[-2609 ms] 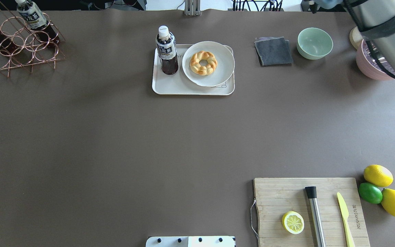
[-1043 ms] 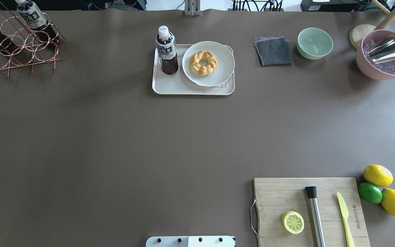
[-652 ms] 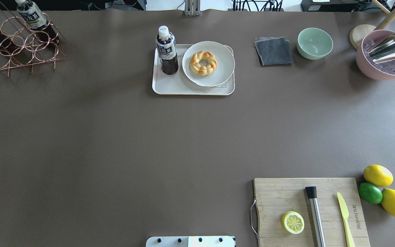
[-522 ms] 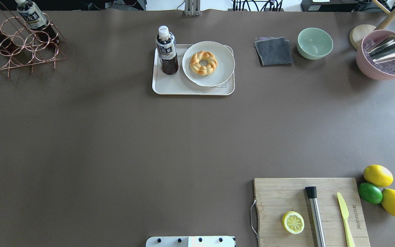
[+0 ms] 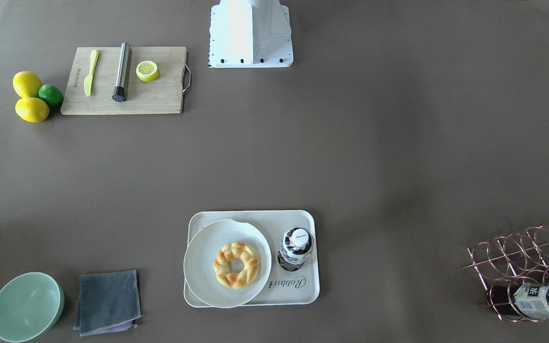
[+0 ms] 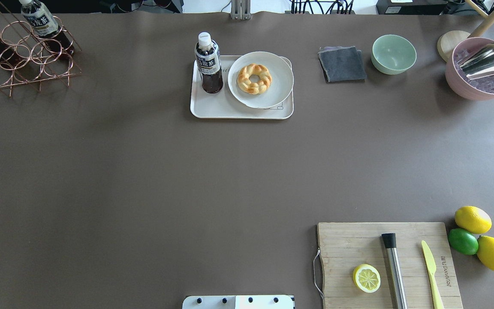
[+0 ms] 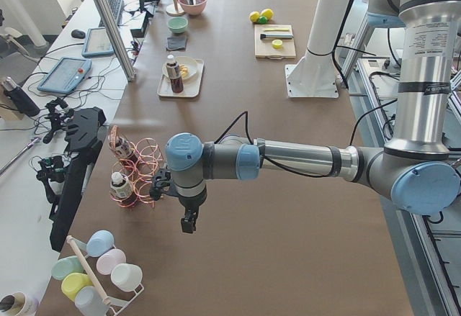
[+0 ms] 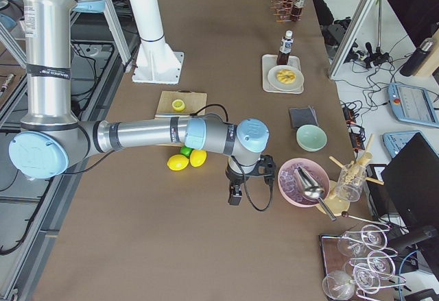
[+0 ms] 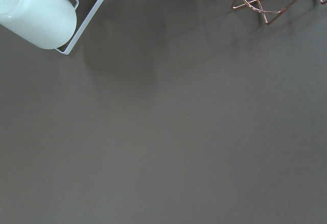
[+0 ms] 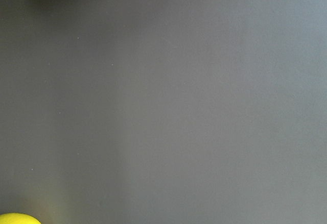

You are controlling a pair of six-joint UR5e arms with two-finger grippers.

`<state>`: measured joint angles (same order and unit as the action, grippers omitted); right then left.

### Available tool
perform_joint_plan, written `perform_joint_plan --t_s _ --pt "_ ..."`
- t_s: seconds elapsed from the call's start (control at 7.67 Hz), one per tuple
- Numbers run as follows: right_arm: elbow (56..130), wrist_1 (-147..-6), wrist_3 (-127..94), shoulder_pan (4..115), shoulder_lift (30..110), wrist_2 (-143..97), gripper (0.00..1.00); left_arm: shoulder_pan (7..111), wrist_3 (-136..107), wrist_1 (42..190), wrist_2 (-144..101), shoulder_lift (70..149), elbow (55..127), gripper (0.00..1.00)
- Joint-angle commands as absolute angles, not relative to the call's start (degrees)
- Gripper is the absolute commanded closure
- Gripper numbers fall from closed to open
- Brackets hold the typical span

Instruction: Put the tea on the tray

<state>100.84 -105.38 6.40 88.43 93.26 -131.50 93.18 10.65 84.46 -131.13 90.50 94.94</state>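
Plainly, the tea (image 6: 209, 64) stands upright on the tray (image 6: 221, 109), at its left end in the overhead view and just beside the round white plate (image 6: 279, 88) that carries a braided ring pastry (image 6: 254, 78); the bottle's dark-blue label bears bold white East Asian characters, too small to read one by one; "Rabbit" in grey script reads clearly on the tray in the front-facing view, next to the bottle, while from overhead the plate and the bottle cover nearly all of it; the wooden cutting board (image 6: 350, 244) carries a line of print beside the yellow knife (image 6: 431, 268), too small to read; two more bottles (image 6: 41, 21) with like labels lie in the copper wire rack (image 6: 24, 64) at the overhead view's top left, cut off by the frame edge, and the front-facing view shows only one of them; the arms show only in the side views; the left end effector (image 7: 189, 226) hangs over the bare desk (image 6: 187, 180) near the rack, and the right end effector (image 8: 234, 198) points down near the pink bowl (image 8: 302, 181), both well apart from the tea; both are spread open; the left wrist view gives bare desk, a pale green cup (image 9: 36, 12) and a corner of the rack; the right wrist view gives bare desk and a sliver of lemon (image 10: 15, 219) at its lower left corner.
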Motion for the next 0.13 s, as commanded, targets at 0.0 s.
perform_joint_plan --t_s 0.0 --pt "101.33 -105.38 6.33 89.03 93.25 -131.57 0.01 93.08 10.72 84.46 -131.05 90.44 94.92 0.03"
